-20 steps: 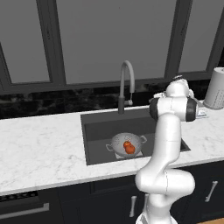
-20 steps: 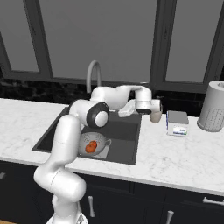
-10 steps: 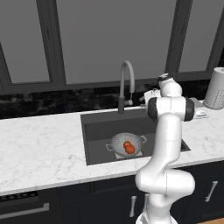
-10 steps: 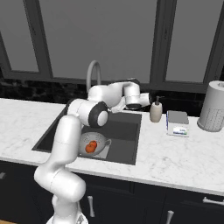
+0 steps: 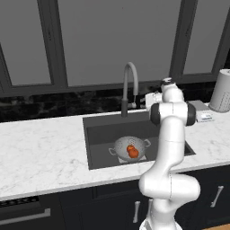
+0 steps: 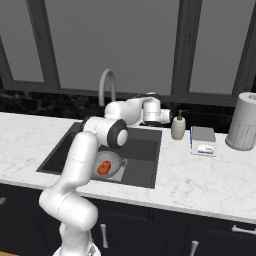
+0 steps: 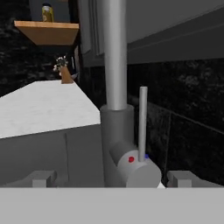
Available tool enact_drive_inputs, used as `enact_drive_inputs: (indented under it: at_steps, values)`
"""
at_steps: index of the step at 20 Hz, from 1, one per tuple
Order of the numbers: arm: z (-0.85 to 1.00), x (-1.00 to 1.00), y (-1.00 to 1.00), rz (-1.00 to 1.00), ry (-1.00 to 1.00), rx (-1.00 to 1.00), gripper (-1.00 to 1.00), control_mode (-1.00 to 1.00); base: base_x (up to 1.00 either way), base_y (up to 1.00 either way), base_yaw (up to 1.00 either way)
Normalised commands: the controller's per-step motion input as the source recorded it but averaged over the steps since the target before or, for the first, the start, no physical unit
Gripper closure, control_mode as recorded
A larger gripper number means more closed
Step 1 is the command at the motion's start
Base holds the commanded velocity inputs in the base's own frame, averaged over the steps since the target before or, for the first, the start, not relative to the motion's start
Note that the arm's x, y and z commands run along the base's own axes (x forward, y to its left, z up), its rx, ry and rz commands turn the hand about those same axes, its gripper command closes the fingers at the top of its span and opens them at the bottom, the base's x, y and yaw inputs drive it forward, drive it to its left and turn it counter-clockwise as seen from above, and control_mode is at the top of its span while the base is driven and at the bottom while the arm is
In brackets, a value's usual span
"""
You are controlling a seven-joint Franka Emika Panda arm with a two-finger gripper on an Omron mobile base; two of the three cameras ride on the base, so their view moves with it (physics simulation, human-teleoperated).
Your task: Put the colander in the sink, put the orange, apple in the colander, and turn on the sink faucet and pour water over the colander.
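Observation:
The colander [image 5: 129, 147] [image 6: 109, 166] stands in the sink [image 5: 101, 139] [image 6: 145, 160], on the basin floor. Inside it, an orange and an apple lie together as two red-orange fruits [image 5: 132, 151] [image 6: 103, 167]. The sink faucet [image 5: 129, 85] [image 6: 106, 85] arches over the basin, and I see no water coming from it. My gripper [image 5: 145, 100] [image 7: 111, 179] is open, just right of the faucet's base. In the hand view the faucet column [image 7: 114, 57] and its thin upright lever [image 7: 142, 118] stand close ahead, with one fingertip on each side of the lever's cylinder and apart from it.
A soap bottle [image 6: 178, 126] stands on the white counter right of the sink. Beyond it are a small flat box [image 6: 202, 141] and a tall grey canister [image 6: 244, 121] [image 5: 221, 90]. Dark backsplash and windows run behind the faucet.
My hand has swung left from beside the soap bottle to the faucet's base. The jaws stayed open, and the colander and fruit have not moved.

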Motion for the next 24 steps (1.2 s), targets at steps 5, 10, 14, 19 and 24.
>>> enact_drive_inputs:
  at_steps: [5, 10, 14, 19, 24]
  values:
    - [0.0, 0.3, -0.17, 0.01, 0.0, 0.0, -1.0, -1.0, 0.0, 0.0, 0.0]
    - [-0.04, 0.28, -0.06, 0.01, 0.0, 0.0, -1.0, -1.0, 0.0, 0.0, 0.0]
    - [-0.18, 0.19, 0.01, 0.01, 0.0, 0.0, -1.0, -1.0, 0.0, 0.0, 0.0]
    - [-0.09, 0.37, 0.13, 0.0, 0.01, 0.0, -1.0, -1.0, 0.0, 0.0, 0.0]
    - [-0.07, 0.03, 0.67, 0.0, 0.03, 0.0, -1.0, -1.0, 0.0, 0.0, 0.0]
